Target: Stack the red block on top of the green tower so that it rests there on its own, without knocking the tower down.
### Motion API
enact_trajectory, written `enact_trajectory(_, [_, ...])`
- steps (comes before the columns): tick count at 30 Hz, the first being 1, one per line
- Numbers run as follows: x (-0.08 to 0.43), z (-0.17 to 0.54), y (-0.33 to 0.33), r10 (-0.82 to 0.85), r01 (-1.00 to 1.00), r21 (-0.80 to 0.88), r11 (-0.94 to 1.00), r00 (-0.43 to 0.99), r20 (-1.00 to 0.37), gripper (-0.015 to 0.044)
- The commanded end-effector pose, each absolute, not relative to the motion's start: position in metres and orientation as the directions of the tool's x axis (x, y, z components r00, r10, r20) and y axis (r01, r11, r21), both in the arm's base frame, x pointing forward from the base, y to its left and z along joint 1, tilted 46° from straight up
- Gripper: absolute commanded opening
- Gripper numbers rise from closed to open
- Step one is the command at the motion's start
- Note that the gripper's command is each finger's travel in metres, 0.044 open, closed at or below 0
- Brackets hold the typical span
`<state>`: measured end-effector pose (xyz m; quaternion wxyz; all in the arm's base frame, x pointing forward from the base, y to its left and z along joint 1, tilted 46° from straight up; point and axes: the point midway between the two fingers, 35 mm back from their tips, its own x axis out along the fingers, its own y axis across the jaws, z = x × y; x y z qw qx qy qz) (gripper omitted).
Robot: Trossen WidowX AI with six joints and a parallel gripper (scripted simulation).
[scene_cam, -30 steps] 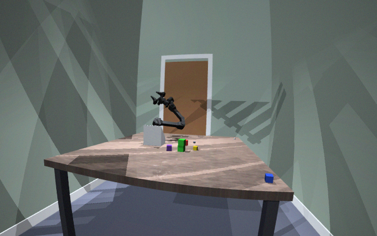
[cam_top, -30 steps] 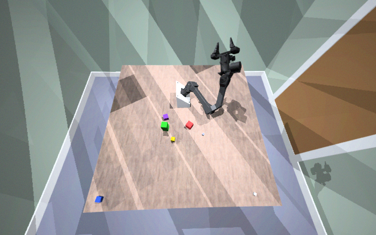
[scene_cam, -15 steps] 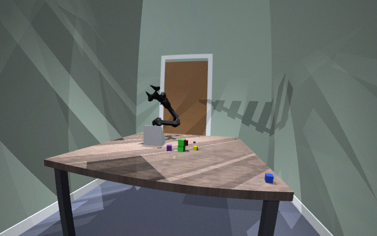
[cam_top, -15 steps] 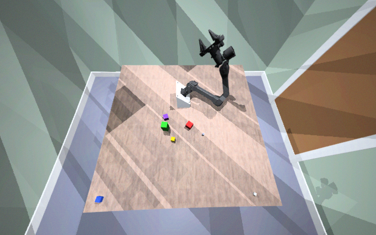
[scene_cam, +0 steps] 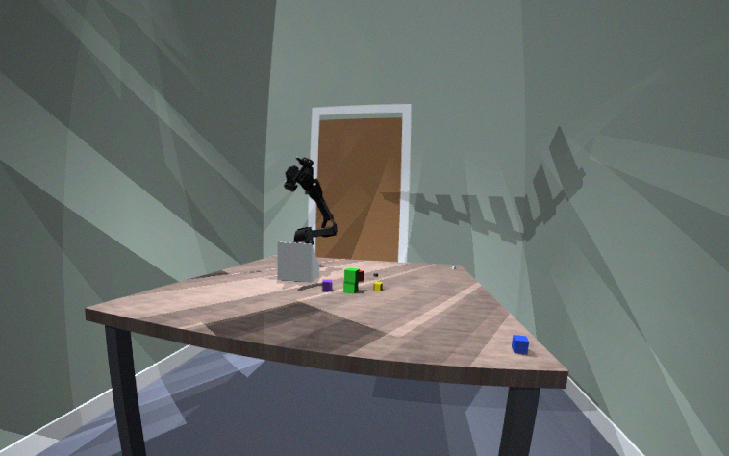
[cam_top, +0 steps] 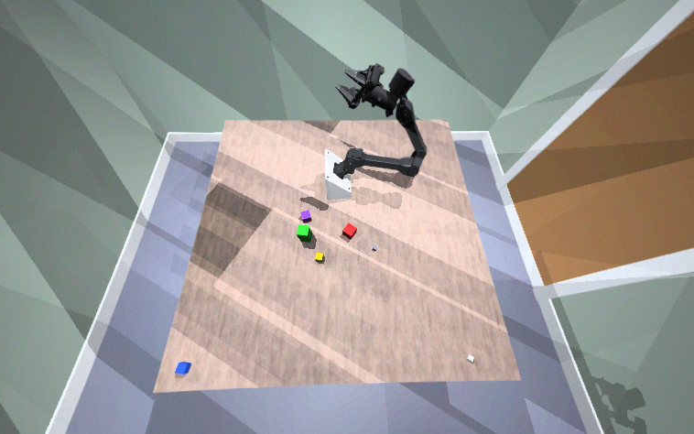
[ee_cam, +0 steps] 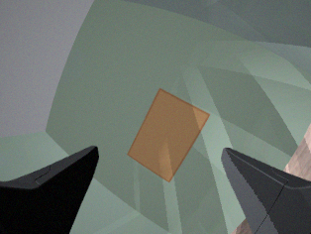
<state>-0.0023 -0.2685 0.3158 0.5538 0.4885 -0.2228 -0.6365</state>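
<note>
The red block (cam_top: 349, 231) (scene_cam: 361, 275) lies on the table; the exterior view shows it partly hidden behind the green tower. The green tower (cam_top: 303, 232) (scene_cam: 351, 281) stands upright, two green blocks high, left of the red block in the top view. My gripper (cam_top: 341, 78) (ee_cam: 160, 154) is open and empty. It is raised high, far from both the red block and the tower, beyond the table's back edge in the top view. The wrist view shows no block.
A purple block (cam_top: 306, 216) (scene_cam: 327, 285) and a yellow block (cam_top: 319, 257) (scene_cam: 377, 286) lie close to the tower. A tiny grey cube (cam_top: 374, 247) (scene_cam: 375, 274) lies near the red block. A blue block (cam_top: 182, 368) (scene_cam: 519, 344) and a small white block (cam_top: 470, 358) lie near the table's corners.
</note>
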Motion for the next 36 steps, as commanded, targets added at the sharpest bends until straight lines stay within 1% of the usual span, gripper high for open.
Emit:
enact_trajectory(1, [0.022,0.301,-0.275,-0.879,0.539,0.795,-0.279,0.19,-0.437,0.044])
enact_trajectory(6, [0.062,0.276,-0.279,-0.78,0.617,0.747,-0.249,0.329,-0.531,0.044])
enact_trajectory(11, [0.103,0.25,-0.275,-0.647,0.692,0.697,-0.189,0.446,-0.619,0.044])
enact_trajectory(19, [0.166,0.21,-0.25,-0.385,0.778,0.626,-0.045,0.565,-0.73,0.044])
enact_trajectory(27, [0.218,0.172,-0.204,-0.093,0.808,0.573,0.135,0.586,-0.805,0.044])
enact_trajectory(31, [0.238,0.154,-0.175,0.056,0.8,0.555,0.229,0.559,-0.828,0.044])
enact_trajectory(36, [0.257,0.134,-0.136,0.23,0.768,0.541,0.342,0.49,-0.841,0.044])
